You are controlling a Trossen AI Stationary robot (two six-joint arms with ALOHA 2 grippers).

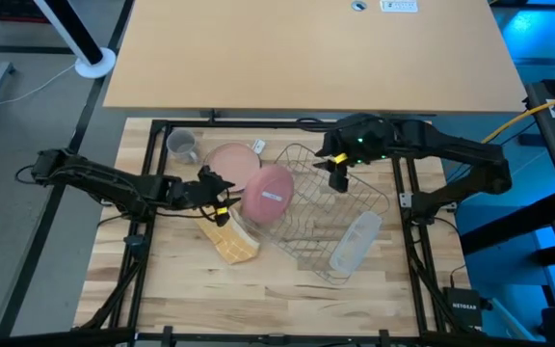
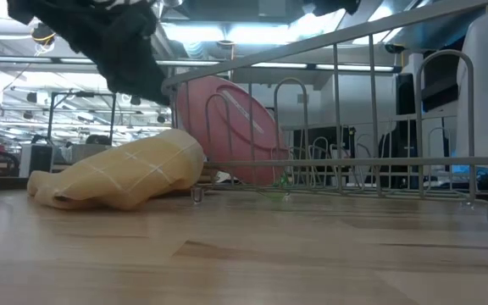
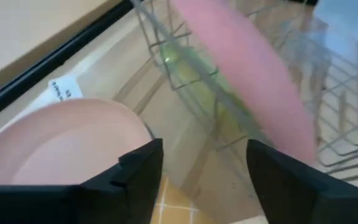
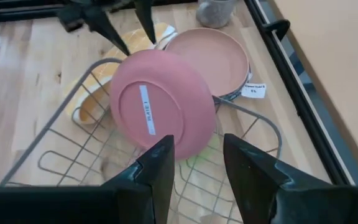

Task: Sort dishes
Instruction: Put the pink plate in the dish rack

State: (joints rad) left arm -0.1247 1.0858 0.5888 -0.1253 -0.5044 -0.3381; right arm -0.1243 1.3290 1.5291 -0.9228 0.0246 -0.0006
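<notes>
Dark fingers (image 3: 140, 180) of your left gripper (image 1: 222, 198) fill the near edge of the left wrist view, spread wide with nothing between them; the gripper hangs just beside the rack (image 1: 350, 207), at its left rim, over the cloth (image 1: 229, 241); the pink plate (image 1: 268, 194) leans on edge against that same rim, its labelled underside facing up and outward; I judge it only propped, not seated in a slot; if you close on it off-centre or nudge it with one finger, it could slide down the wire and drop flat, or tip out onto the cloth.

Left of the rack, near the plate, sits the pink bowl (image 1: 232, 163), upright; beyond it, farther from the rack, stands the mug (image 1: 181, 146); a green tint shows through the wires under the plate in the left wrist view, probably the small green bowl (image 3: 185, 62), though I cannot tell how it lies; a falling plate could land on it.

Your right gripper (image 1: 338, 175) hovers over the rack's far rim, fingers (image 4: 157, 168) parted and empty; inside the rack, toward its near right corner, lies the tray (image 1: 355, 241); if both arms reach for the plate together they could meet over the rack; the light wire rack could also shift if pushed.
</notes>
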